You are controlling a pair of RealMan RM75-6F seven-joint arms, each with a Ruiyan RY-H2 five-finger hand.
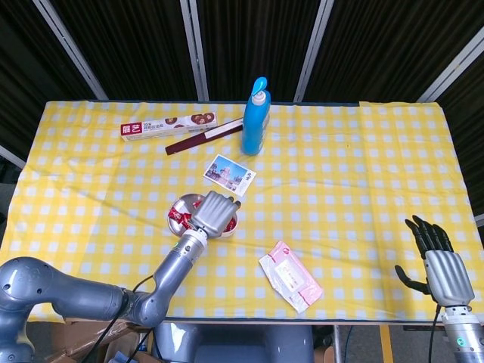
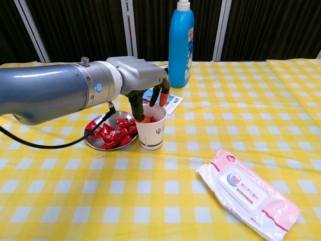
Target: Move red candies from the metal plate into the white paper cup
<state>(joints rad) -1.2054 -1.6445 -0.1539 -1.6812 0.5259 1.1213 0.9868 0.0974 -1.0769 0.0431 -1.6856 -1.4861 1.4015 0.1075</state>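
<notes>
Over the white paper cup (image 2: 152, 131), my left hand (image 2: 142, 80) hovers palm down, fingers (image 2: 164, 97) spread and pointing into the cup mouth, nothing held between them that I can see. Thumb tip sits at the cup's rim; can't tell if it touches. Red candy (image 2: 149, 119) shows just inside the cup, at the rim.

Cup is my landmark:
- metal plate (image 2: 93, 141) just beside the cup on its left in the chest view, touching or nearly so; red candies (image 2: 111, 132) heaped on it.
- postcard (image 1: 229, 175) just behind the cup, flat on the yellow checked tablecloth (image 2: 241, 125).
- blue bottle (image 2: 180, 44) further behind the cup, upright, slightly to its right.
- biscuit box (image 1: 168, 127) and dark flat stick (image 1: 203, 138) well behind the cup, near the table's far edge.
- wet wipes pack (image 2: 248, 192) in front of the cup and to its right, lying flat, well apart from it.

My right hand (image 1: 442, 261) is far to the right of the cup, over the table's near right corner, fingers apart, holding nothing.
</notes>
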